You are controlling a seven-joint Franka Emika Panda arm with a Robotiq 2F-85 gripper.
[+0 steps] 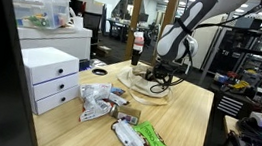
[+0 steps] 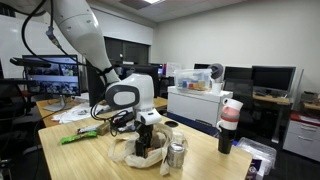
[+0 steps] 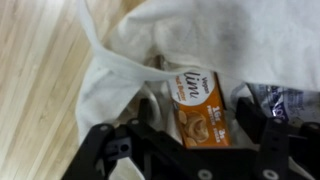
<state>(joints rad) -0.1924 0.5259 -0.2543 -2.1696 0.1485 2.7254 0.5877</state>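
An orange snack bar with white lettering lies inside a white cloth bag. My gripper hangs right over it, open, one black finger on each side of the bar and a gap left on both sides. A silver packet lies just past the right finger. In both exterior views the gripper is lowered into the crumpled bag on the wooden table.
Loose snacks lie on the table: silver packets, a green packet. A white drawer unit stands at the table's side. A stack of white, red and black cups and a silver can stand near the bag.
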